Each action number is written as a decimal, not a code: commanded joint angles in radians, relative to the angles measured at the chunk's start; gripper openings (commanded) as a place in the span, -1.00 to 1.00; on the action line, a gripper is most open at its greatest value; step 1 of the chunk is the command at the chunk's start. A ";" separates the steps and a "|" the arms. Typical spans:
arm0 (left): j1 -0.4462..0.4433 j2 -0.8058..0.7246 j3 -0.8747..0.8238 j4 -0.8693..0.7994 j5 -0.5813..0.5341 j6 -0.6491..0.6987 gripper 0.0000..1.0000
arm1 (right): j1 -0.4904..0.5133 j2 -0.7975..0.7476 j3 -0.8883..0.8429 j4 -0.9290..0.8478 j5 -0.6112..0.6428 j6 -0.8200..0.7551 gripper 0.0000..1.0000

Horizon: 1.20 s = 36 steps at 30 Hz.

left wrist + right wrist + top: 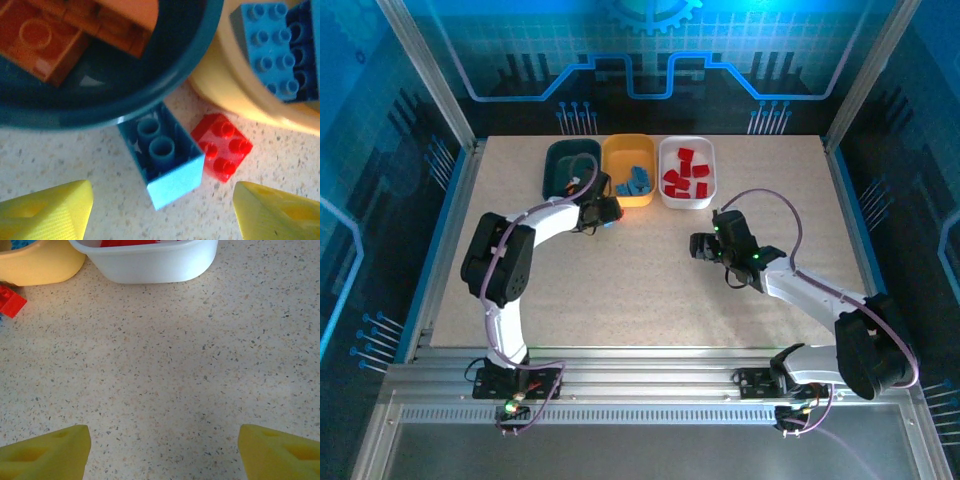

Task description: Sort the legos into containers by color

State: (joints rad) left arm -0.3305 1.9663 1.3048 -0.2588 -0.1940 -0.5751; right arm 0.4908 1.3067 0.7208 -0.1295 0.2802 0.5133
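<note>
Left hand (164, 200), fingers spread, is straddling a blue brick (165, 165) just beside a red brick (221, 146); closing here risks pinching both; right hand (164, 450) is hanging spread

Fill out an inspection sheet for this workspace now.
Surface: speckled table, bare in the middle.
Job's things: orange bricks in teal tub, blue bricks in yellow tub, red bricks in white tub; loose blue brick and loose red brick on the table by the tubs.
Clutter: nothing seen.
Pincers: left pincer open, loose blue brick just ahead; right pincer open over bare table.
Cables: purple cable looped behind right pincer.
Surroundings: blue-lit panels, metal frame.
</note>
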 commanded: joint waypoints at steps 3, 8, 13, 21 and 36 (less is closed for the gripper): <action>-0.008 0.038 0.011 -0.005 -0.054 0.018 0.41 | 0.012 0.016 0.002 0.016 -0.003 0.006 0.57; -0.007 0.051 0.005 -0.004 -0.067 0.020 0.27 | 0.012 0.023 0.003 0.017 -0.007 0.004 0.57; -0.007 0.020 -0.040 0.007 -0.071 0.017 0.11 | 0.015 0.026 0.007 0.016 -0.015 0.004 0.57; -0.008 -0.083 -0.216 0.055 -0.043 -0.006 0.00 | 0.022 0.005 0.005 0.008 -0.012 0.000 0.57; -0.005 -0.025 -0.072 -0.033 -0.136 0.194 0.34 | 0.023 0.002 0.006 0.001 -0.003 -0.003 0.57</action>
State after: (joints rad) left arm -0.3321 1.8866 1.1767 -0.2493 -0.2905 -0.4606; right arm 0.4995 1.3243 0.7208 -0.1295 0.2768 0.5129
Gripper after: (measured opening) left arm 0.674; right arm 0.784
